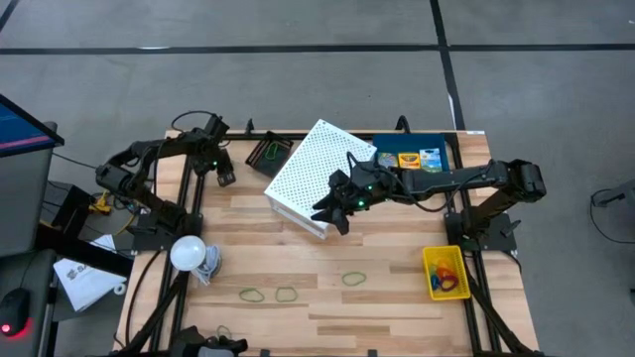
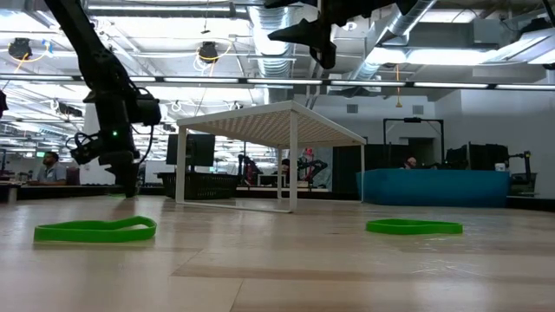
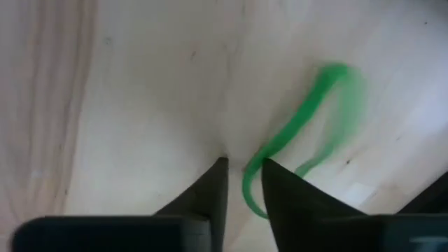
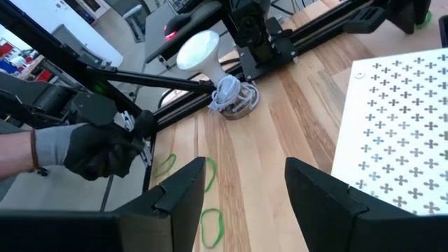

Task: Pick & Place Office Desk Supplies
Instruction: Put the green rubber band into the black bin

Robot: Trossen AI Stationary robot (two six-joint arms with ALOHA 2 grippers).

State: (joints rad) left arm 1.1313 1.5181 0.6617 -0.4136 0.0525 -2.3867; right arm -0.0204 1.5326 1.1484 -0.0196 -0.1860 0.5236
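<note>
1. Right now the left claw (image 1: 224,177) is down at the wooden counter (image 1: 377,297) near its far left corner, just beside the black mesh tray (image 1: 266,156).
2. Left wrist view: its fingers (image 3: 213,189) are nearly closed, tips at the counter surface; a green rubber band (image 3: 301,133) lies right next to one fingertip, not clearly pinched. Grasp: cannot tell.
3. Right claw (image 1: 332,210) hangs above the edge of the white perforated stand (image 1: 317,169), fingers (image 4: 315,189) spread apart, nothing between them.
4. Below and ahead of the right claw, four green band loops (image 1: 286,294) lie on the front part of the counter, well apart from both claws.
5. Yellow mesh tray (image 1: 444,271) sits at the counter's right side, with orange and blue bands inside.
6. Blue tray (image 1: 427,149) behind the right arm holds crayon packs (image 1: 408,159).
7. White bulb-like object (image 1: 189,253) sits at the left edge.
8. A gloved hand (image 4: 91,150) shows off the counter in the right wrist view.
</note>
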